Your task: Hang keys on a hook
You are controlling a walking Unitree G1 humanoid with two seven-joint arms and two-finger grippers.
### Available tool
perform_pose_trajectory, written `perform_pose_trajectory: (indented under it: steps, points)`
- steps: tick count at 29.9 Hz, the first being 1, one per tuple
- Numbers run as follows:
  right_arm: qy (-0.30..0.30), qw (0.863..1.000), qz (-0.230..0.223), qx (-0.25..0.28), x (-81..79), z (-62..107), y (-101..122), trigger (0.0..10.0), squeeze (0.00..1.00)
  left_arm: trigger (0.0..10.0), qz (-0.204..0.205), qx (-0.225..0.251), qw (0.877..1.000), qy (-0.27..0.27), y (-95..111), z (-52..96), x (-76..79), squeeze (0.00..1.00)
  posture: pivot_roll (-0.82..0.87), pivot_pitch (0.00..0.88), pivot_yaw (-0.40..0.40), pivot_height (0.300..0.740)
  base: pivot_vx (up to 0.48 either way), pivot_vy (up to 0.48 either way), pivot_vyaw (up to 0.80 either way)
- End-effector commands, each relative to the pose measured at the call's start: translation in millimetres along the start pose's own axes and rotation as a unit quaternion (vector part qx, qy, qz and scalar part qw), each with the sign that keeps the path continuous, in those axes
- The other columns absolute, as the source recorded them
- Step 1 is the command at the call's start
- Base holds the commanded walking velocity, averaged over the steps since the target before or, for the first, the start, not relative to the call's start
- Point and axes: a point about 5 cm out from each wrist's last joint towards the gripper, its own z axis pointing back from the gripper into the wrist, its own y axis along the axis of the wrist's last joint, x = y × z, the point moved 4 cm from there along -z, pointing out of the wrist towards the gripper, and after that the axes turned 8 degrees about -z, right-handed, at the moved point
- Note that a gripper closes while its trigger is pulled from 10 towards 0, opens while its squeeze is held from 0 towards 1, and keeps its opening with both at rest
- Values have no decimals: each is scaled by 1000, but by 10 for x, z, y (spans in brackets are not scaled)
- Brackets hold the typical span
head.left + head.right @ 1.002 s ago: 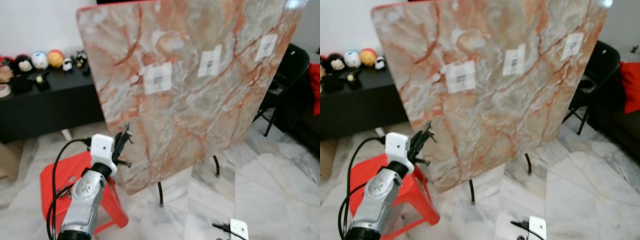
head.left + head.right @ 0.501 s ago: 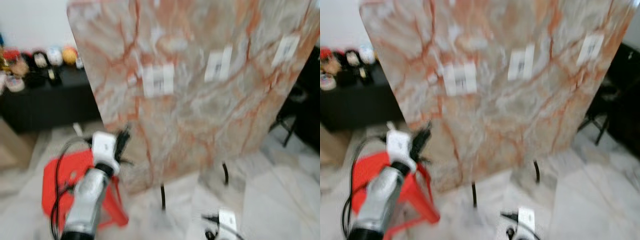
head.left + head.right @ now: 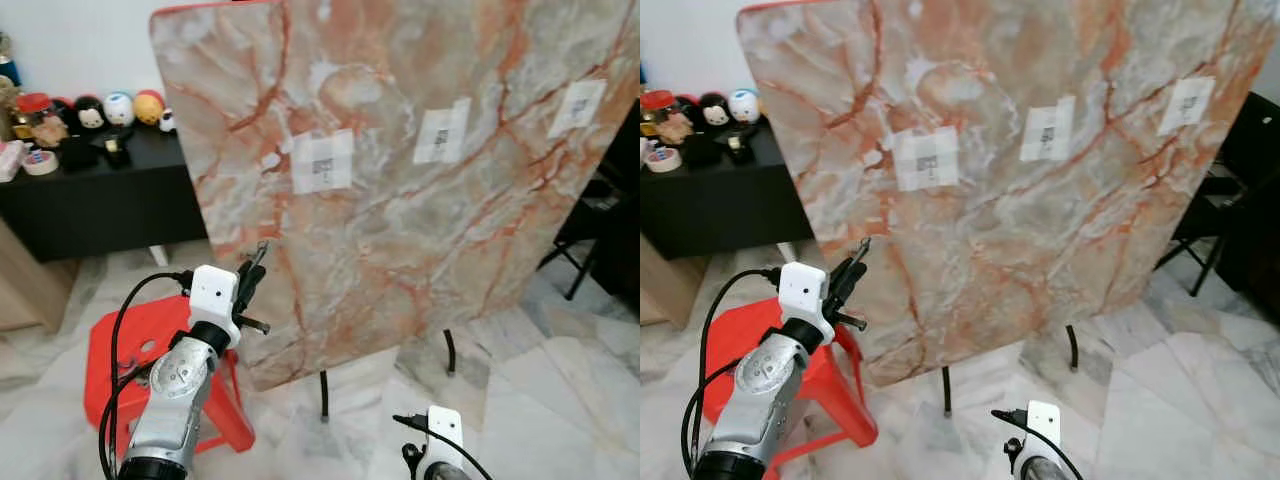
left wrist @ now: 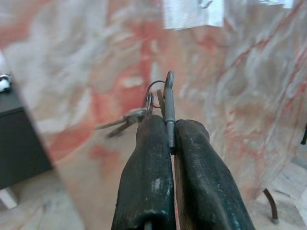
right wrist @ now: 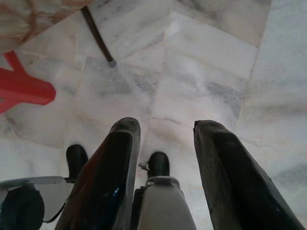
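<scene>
1. A large marble-patterned board (image 3: pixel 400 170) stands tilted on thin dark legs over the pale marble floor (image 3: pixel 560 400); three white patches are stuck on its face, one to the left (image 3: pixel 322 160), one in the middle (image 3: pixel 442 130), one to the right (image 3: pixel 578 107); whether they carry hooks cannot be told.
2. The left hand (image 3: pixel 250 287) is raised before the board's lower left part, close to its face; its two black fingers (image 4: pixel 148 172) are clenched on the keys (image 4: pixel 160 103); a metal shank is pinched between the tips, a wire ring and further keys hanging off to one side; the keys sit below the left patch and apart from it.
3. The right hand (image 5: pixel 165 158) hangs low below the board's bottom edge, pointing at the floor; its fingers are spread and grasp nothing.
4. A red plastic stool (image 3: pixel 120 350) stands left of the board's foot, behind the left arm.
5. A black counter (image 3: pixel 90 200) left of the board carries small round toy figures (image 3: pixel 118 108) and a roll of tape (image 3: pixel 40 162).
6. A dark folding chair (image 3: pixel 590 230) stands right of the board.
</scene>
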Motion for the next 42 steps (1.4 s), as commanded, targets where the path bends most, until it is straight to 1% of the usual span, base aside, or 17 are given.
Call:
perform_pose_trajectory:
  steps: [1, 3, 23, 33, 42]
  points:
    - [-7, 1000, -1, -5, 70, 4, -28, 10000, 0, 10000, -5, 15, 1000, -9, 75, -49, 50, 0, 63, 0, -40, 740, 0, -394, 0]
    - [-7, 1000, -1, -5, 72, 4, -28, 10000, 0, 10000, -3, 14, 1000, -9, 74, -50, 50, 0, 63, 0, -40, 740, 0, -371, 0]
    - [-7, 1000, 1, -4, 96, 5, -26, 10000, 0, 10000, 3, 16, 1000, -7, 101, -78, 47, 0, 63, 0, -44, 740, 0, 0, 0]
    - [-8, 1000, -1, -1, 111, 6, -23, 10000, 0, 10000, 4, 18, 1000, -17, 106, -75, 93, 0, 61, 0, -43, 740, 0, 0, 0]
    - [-9, 1000, -3, -1, 130, 8, -31, 10000, 0, 10000, 3, 20, 1000, -23, 108, -70, 114, 0, 59, 0, -43, 740, 276, 0, 0]
